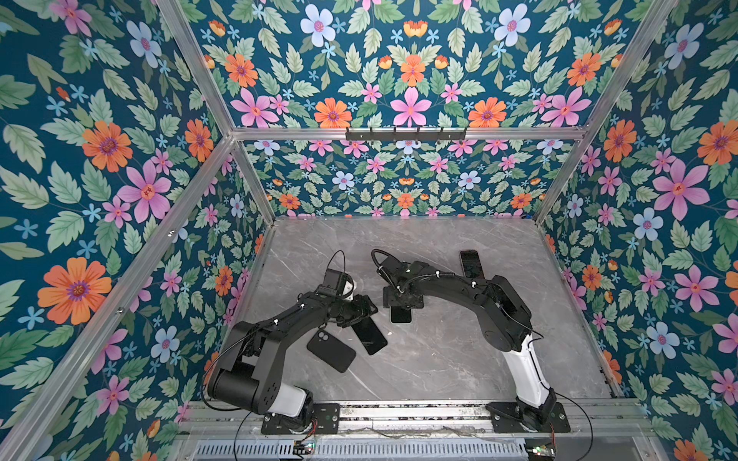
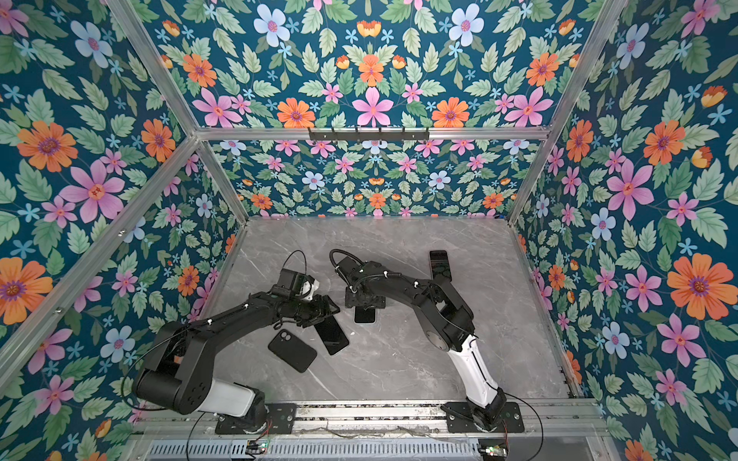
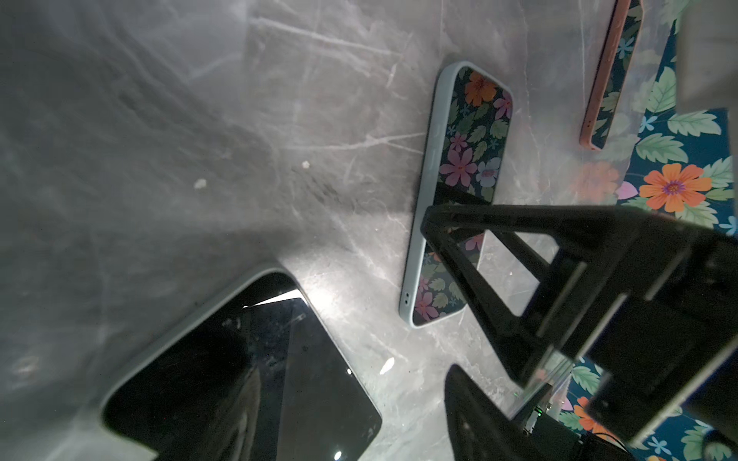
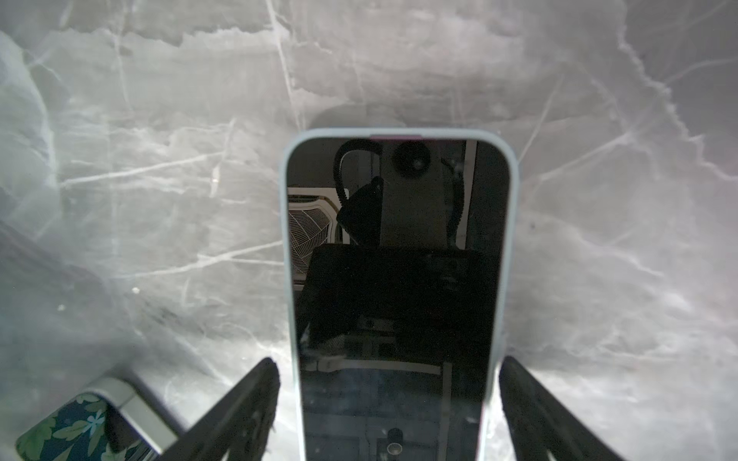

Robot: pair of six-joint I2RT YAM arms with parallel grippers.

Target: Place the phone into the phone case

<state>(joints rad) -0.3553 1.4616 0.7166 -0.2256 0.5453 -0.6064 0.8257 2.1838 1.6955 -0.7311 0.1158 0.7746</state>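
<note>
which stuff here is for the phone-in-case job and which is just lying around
Job, likely: black camera-cutout phone case; dark-screened phone beside it; pale-blue-rimmed phone straddled by the open right gripper.
Lying about: orange-edged phone, far back right; white crumbs on grey marble table.

Glossy phone screen [image 4: 395,279], matt black phone case [image 1: 331,350], smooth marble-look table [image 1: 439,359], aluminium frame [image 1: 519,133]

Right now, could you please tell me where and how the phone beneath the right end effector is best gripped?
Probably across its long edges, from straight above: the phone lies flat, screen up, and the open right end effector straddles its narrow width.
</note>
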